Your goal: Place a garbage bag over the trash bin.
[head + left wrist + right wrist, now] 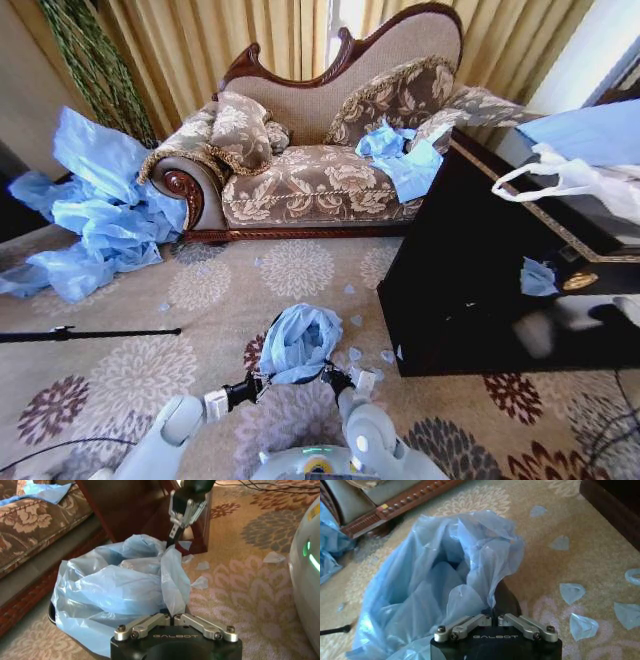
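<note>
Garbage bag (300, 342) — light blue, crumpled, draped over the trash bin (52, 614) on the flowered rug before the robot. Its rim is held from opposite sides: left gripper (173, 616) and right gripper (492, 618) are each pressed together on a fold of film, apparently so the mouth can be stretched around the bin — not yet seated evenly.
</note>
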Tool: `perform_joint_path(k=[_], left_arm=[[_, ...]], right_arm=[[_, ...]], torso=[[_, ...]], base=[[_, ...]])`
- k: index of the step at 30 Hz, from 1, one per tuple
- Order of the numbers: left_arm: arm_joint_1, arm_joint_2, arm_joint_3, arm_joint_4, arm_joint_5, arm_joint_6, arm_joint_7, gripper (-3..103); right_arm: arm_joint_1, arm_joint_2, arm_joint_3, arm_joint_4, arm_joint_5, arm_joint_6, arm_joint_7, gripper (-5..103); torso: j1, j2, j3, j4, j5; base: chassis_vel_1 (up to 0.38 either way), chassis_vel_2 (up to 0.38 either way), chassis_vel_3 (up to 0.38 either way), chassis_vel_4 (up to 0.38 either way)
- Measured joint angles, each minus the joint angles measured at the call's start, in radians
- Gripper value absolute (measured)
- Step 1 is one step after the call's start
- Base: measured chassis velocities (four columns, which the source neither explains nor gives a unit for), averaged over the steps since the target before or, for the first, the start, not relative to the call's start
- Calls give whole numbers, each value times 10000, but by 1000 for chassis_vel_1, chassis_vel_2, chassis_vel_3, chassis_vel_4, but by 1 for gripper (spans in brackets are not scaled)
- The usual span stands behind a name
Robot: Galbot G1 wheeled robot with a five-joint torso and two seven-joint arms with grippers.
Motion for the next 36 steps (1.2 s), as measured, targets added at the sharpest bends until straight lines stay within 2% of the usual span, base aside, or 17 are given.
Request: perform_joint_path(k=[9, 16, 20, 23, 31, 33, 35, 36], left_arm=[[-39, -161, 11, 167, 116, -50, -1, 0], [-218, -410, -15, 874, 402, -210, -224, 0], [-424, -648, -52, 1628, 594, -314, -846, 0], [-473, -759, -37, 1822, 613, -315, -1082, 0], [-445, -921, 46, 2020, 598, -316, -1687, 0], [-342, -915, 40, 1946, 568, -344, -1827, -3], [-158, -875, -39, 1825, 456, -483, -2006, 7], [-59, -853, -108, 1741, 373, -555, -2052, 13]], right_arm=[[138, 370, 160, -758, -321, 69, -303, 0], [218, 729, 208, -1226, -604, 183, -514, 0], [242, 819, 201, -1351, -703, 256, -585, 0], [246, 830, 188, -1371, -746, 281, -610, 0], [221, 823, 119, -1334, -1000, 302, -591, 0], [183, 790, 115, -1279, -1075, 286, -562, -2], [106, 737, 113, -1205, -1179, 251, -527, 2], [65, 708, 110, -1184, -1269, 242, -514, 7]], torso=[[0, 0, 0, 0, 1], [0, 0, 0, 0, 1], [0, 0, 0, 1, 0], [0, 0, 0, 0, 0], [0, 0, 0, -1, 1], [0, 0, 0, 0, 0], [0, 0, 0, 0, 0], [0, 0, 0, 0, 1]], base=[[0, 0, 0, 0], [0, 0, 0, 0], [0, 0, 0, 0], [0, 0, 0, 0], [0, 0, 0, 0], [0, 0, 0, 0], [0, 0, 0, 0], [0, 0, 0, 0]])
